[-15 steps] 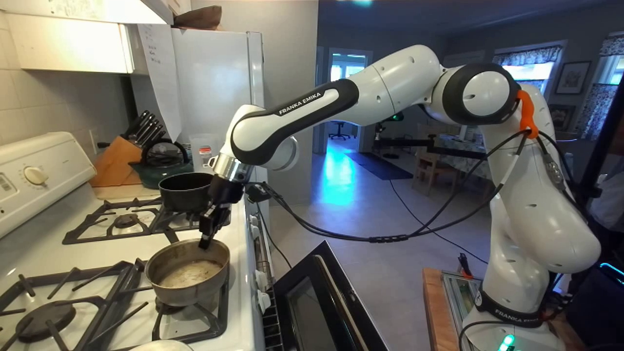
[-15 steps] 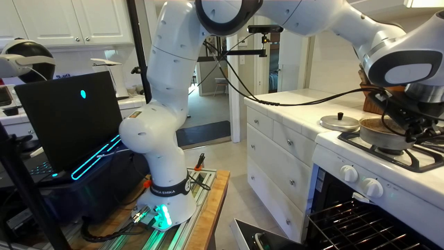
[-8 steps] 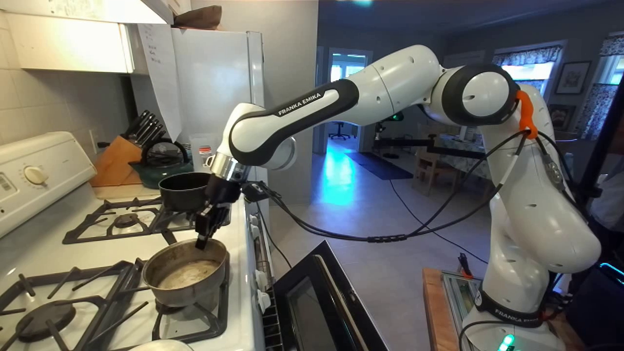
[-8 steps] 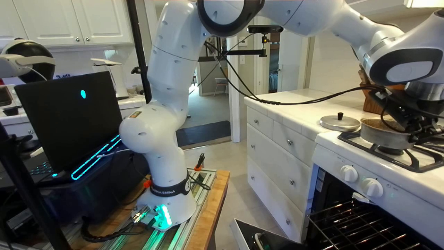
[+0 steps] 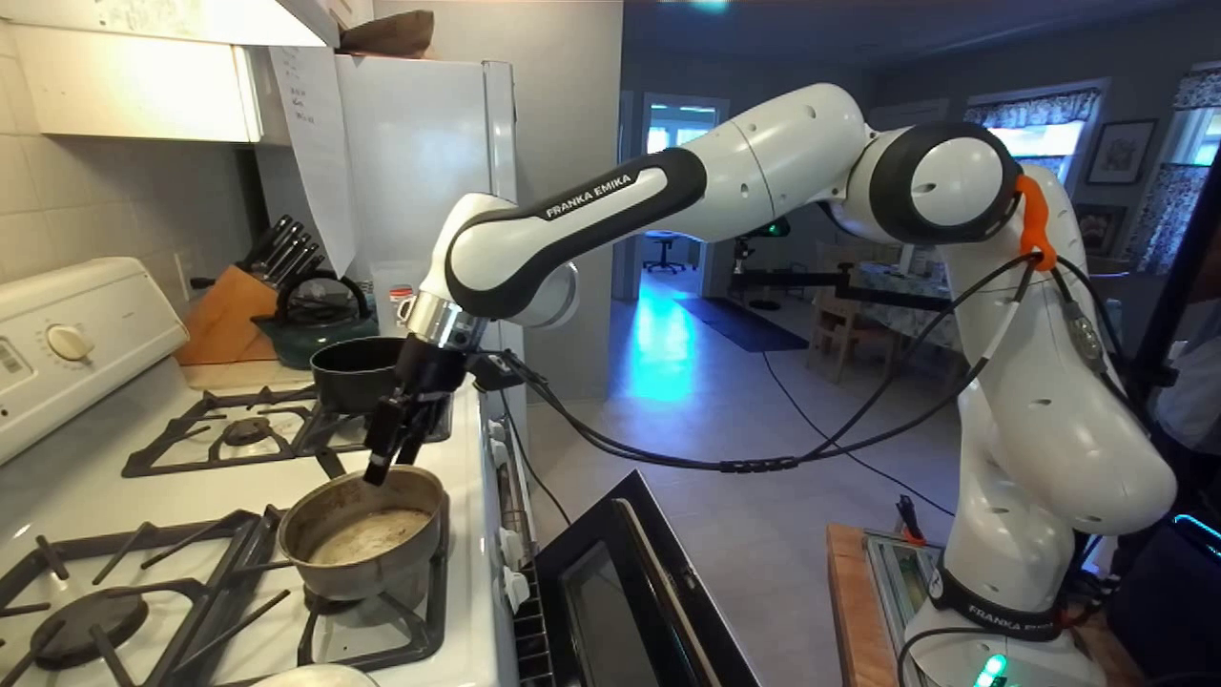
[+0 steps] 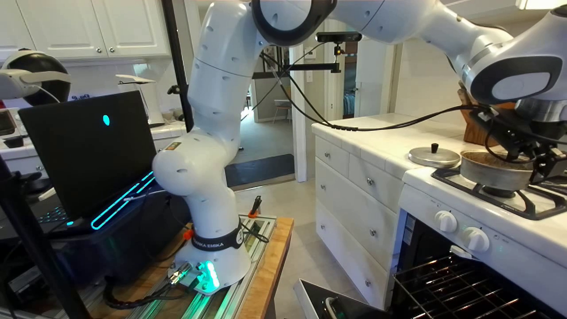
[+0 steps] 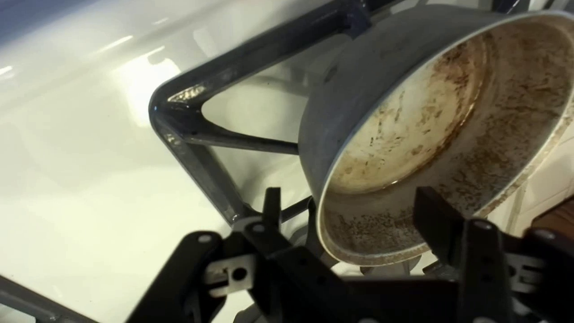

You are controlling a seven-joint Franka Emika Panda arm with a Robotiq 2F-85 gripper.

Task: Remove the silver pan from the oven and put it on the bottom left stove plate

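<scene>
- Watching the gripper point(image 7: 347, 199), I see its fingers point(image 7: 271, 207) spread wide now, gripping nothing; half a second ago they looked pinched together at the rim.
- The silver pan point(image 5: 364, 534) has kept its place: lower left of the frame in an exterior view, resting on the grate point(image 7: 179, 119) over a stove plate point(image 6: 498, 192), which shows beneath it at far right in an exterior view.
- One finger stands inside the pan and one outside, straddling the rim; whether either touches the metal I cannot tell.
- I read this as the release, so the placing looks all but done if, as I believe, that is the plate asked for. My next move should be straight up off the rim; a sideways drag could shift the pan.
- Readable: "FRANKA EMIKA" along the forearm point(image 5: 582, 215), upper middle of the frame, and again, partly turned away, on the base collar point(image 5: 992, 611) at lower right.
- The paper point(image 5: 310, 143) at upper left carries marks too small to read; the laptop point(image 6: 88, 155) at left has a glowing emblem, no legible name.
</scene>
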